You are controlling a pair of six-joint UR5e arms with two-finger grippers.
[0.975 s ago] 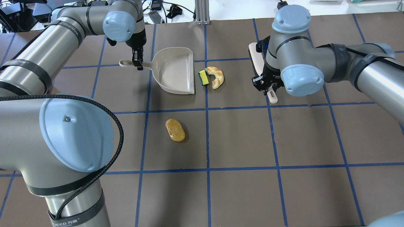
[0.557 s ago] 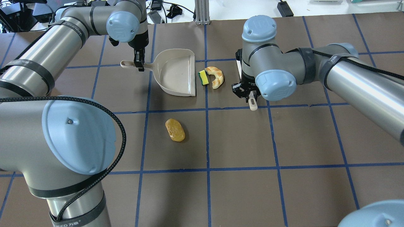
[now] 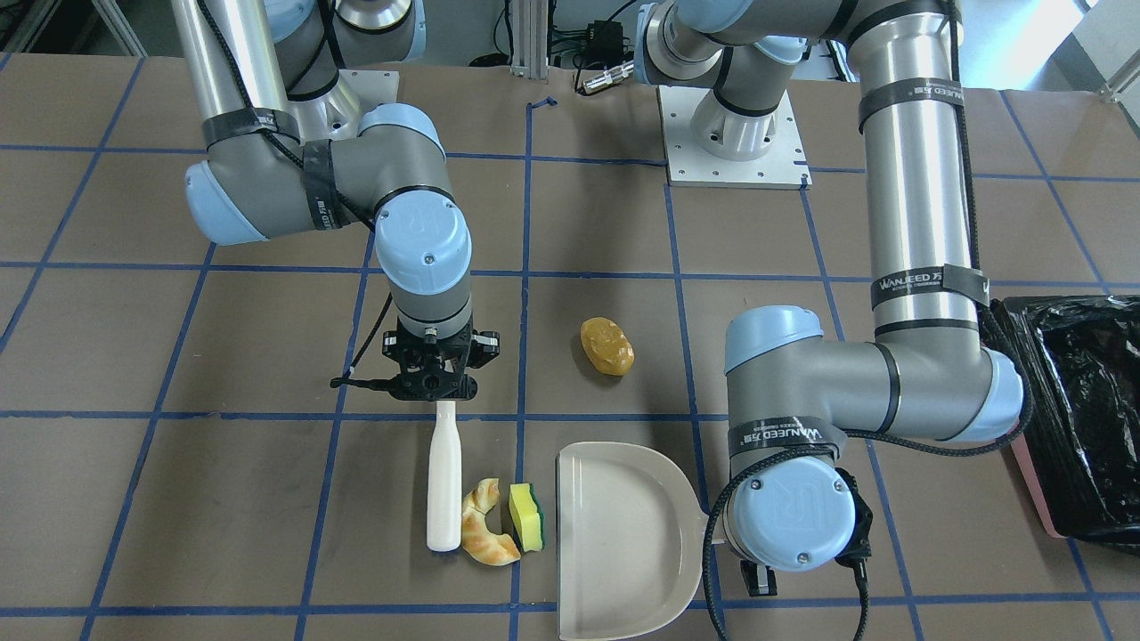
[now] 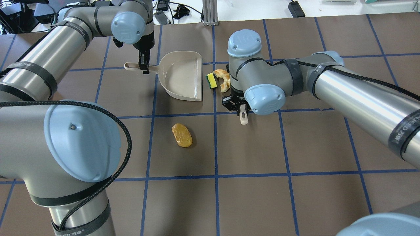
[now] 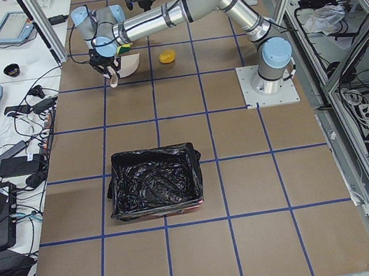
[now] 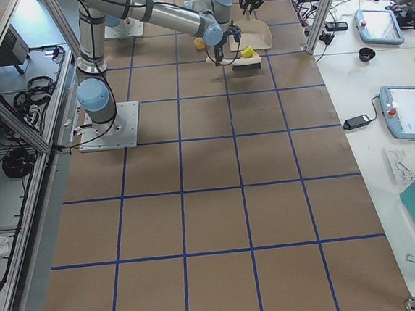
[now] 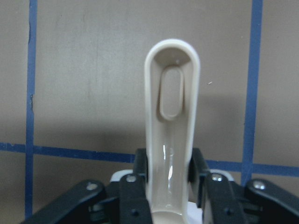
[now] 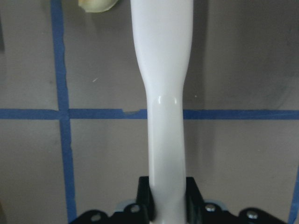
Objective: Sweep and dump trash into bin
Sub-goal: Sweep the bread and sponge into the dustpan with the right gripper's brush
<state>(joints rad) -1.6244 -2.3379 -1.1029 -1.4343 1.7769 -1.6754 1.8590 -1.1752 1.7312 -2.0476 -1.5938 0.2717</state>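
Right fingers (image 8: 144, 198) clamp the white plastic brush (image 3: 443, 481); left fingers (image 7: 138, 170) clamp the handle of the beige plastic dustpan (image 3: 614, 534). Tan curved croissant (image 3: 485, 534) and yellow-green sponge (image 3: 527, 516) lie between them; the golden-brown lumpy roll (image 3: 606, 346) sits apart.

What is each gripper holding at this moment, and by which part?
The left gripper is shut on the dustpan, partway along its handle. The right gripper is shut on the brush, near the narrow end of its white handle.

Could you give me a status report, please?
Left gripper shut on beige dustpan. Right gripper shut on white brush, beside tan croissant, yellow sponge. Golden roll apart.
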